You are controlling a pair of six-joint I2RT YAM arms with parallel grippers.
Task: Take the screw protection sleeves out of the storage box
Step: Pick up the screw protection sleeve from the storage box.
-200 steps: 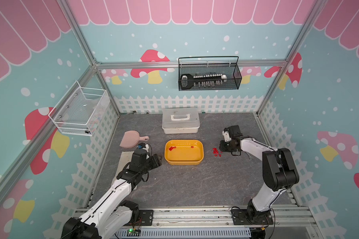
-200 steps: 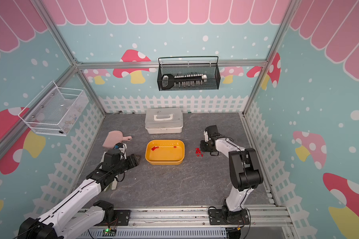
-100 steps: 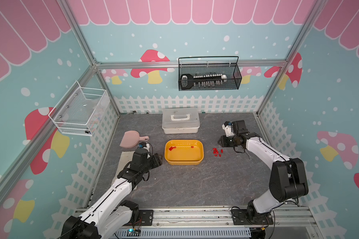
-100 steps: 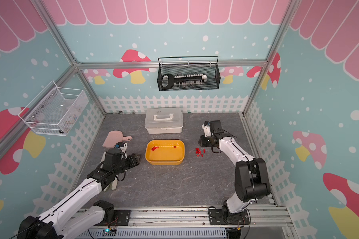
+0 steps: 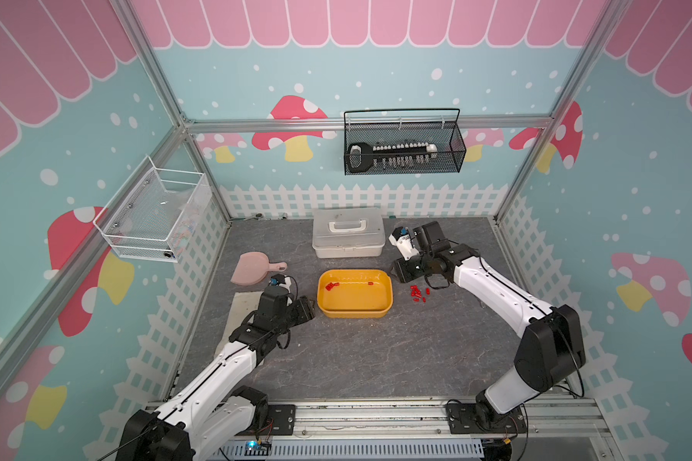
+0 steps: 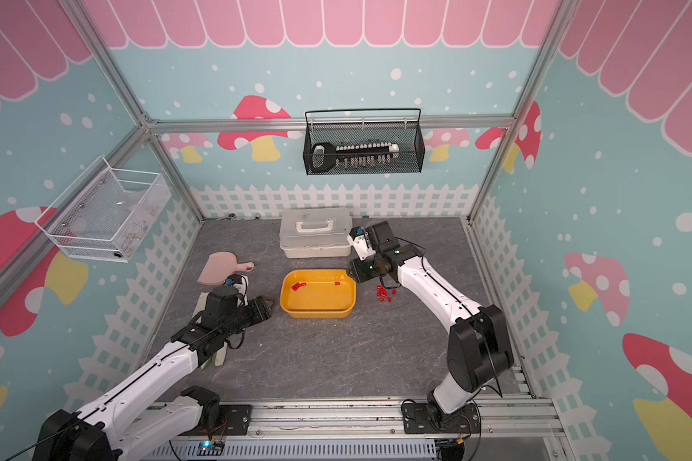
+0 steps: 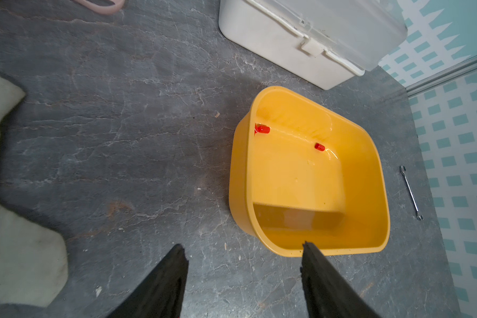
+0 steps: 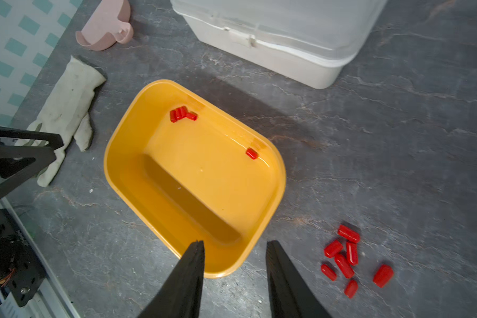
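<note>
Grey marbled surface (image 5: pixel 356 359) inside a pastel mushroom-print enclosure. Places are given from the box (image 5: pixel 354 314).

- right fingers (image 8: pixel 187 280): black, spread apart, nothing between them. They are at the box's right end, one tip over the rim and the other over bare surface just outside it.
- left fingers (image 7: pixel 163 283): black, spread apart, empty. They are at the box's near left corner. One tip lies against the rim in the wrist view; whether it touches cannot be told.
- box: shallow yellow-orange tub, upright, mid-surface.
- sleeves (image 8: pixel 182 113): red, a small bunch in the box's far left corner.
- single sleeve (image 8: pixel 251 153): red, alone against the box's far wall.
- loose sleeves (image 8: pixel 343 265): red, seven, scattered close together on the surface just right of the box, clear of its rim.
- case (image 5: pixel 348 233): white, lidded, handle on top, just behind the box.
- glove (image 8: pixel 66 104): off-white, lying flat left of the box, partly under the left arm.
- scoop (image 5: pixel 252 269): pink, left of and behind the box, beyond the glove.
- black basket (image 5: pixel 402 145): wire, on the back wall behind the box, holding a black-handled rack of small metal pieces.
- white basket (image 5: pixel 156 215): mesh, on the left wall.
</note>
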